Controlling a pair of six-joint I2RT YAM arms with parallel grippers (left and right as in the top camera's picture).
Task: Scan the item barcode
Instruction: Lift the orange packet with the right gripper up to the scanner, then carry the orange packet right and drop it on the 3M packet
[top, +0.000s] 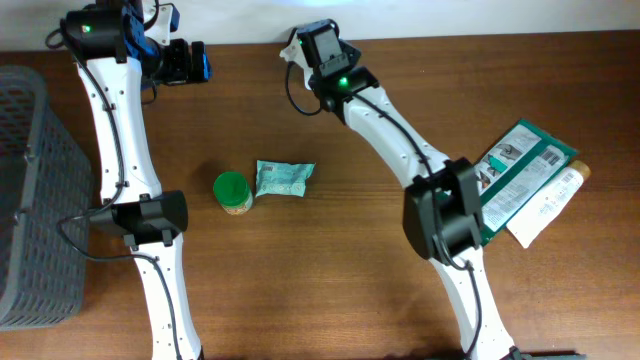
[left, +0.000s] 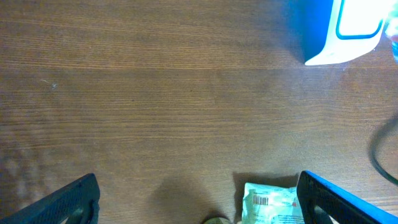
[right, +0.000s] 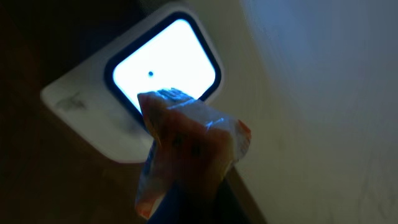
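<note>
Gripping an orange packet (right: 186, 149), right tool (top: 305, 52) faces the edge-set scanner (right: 161, 62) — left tool (left: 198, 184) wide over bare table (left: 124, 93).

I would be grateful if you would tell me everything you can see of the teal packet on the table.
The teal packet is a small, crinkled pouch, apparently soft plastic foil, with a pale pattern. It lies flat on the wooden table, just right of the green-lidded jar; whether they touch is unclear. The left wrist view shows a barcode label facing up. Nothing grips it.
</note>
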